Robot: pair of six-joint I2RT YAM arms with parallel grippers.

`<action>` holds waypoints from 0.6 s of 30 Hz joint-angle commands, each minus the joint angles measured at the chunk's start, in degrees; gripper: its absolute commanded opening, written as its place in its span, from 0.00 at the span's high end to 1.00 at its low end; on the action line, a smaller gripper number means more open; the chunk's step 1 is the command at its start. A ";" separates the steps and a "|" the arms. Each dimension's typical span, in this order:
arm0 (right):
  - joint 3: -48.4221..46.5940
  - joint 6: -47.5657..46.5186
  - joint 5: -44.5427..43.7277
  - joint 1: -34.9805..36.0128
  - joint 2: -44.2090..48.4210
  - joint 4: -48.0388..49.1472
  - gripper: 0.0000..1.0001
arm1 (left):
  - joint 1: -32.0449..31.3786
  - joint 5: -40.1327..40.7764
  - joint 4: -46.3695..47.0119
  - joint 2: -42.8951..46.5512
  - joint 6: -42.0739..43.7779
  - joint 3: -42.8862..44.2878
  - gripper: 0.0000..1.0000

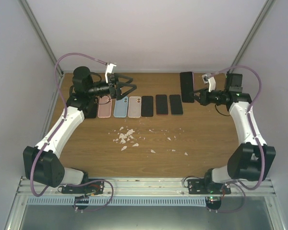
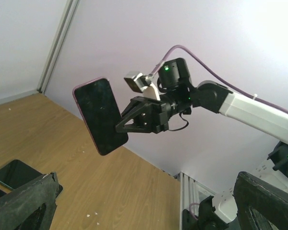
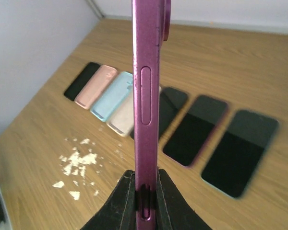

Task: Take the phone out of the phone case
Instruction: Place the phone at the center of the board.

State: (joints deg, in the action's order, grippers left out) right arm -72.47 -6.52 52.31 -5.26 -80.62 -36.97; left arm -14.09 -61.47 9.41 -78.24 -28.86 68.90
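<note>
Wooden table [image 1: 206, 143]: you have a row of phones and cases [image 1: 134, 106] lying toward the far edge, white flakes [image 1: 126, 137] at the middle, bare wood along the near edge; right gripper [image 1: 197, 97] is clamped on the magenta-rimmed phone [image 1: 186, 86], held off the table near the far right corner; left gripper [image 1: 129, 92] hangs above the row's left end, jaws spread wide, holding nothing, well apart from the phone.

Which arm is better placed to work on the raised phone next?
Probably left: the left claw is open and empty, facing the magenta phone pinched by one long side by the right claw.
</note>
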 commanded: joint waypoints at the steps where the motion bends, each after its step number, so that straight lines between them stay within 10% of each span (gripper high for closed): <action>1: -2.02 -6.17 -1.93 -4.17 -3.43 -5.73 1.00 | 0.44 0.93 1.29 0.95 1.00 -0.15 0.01; 18: -2.67 -9.47 -6.96 -9.84 -20.53 -3.76 0.99 | 1.13 2.01 2.74 3.38 -0.28 -3.21 0.01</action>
State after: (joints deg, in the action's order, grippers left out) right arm -72.64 -14.57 44.80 -13.93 -97.69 -42.39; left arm -13.54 -59.88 9.54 -77.14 -28.97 67.02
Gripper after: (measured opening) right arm 0.090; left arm 0.990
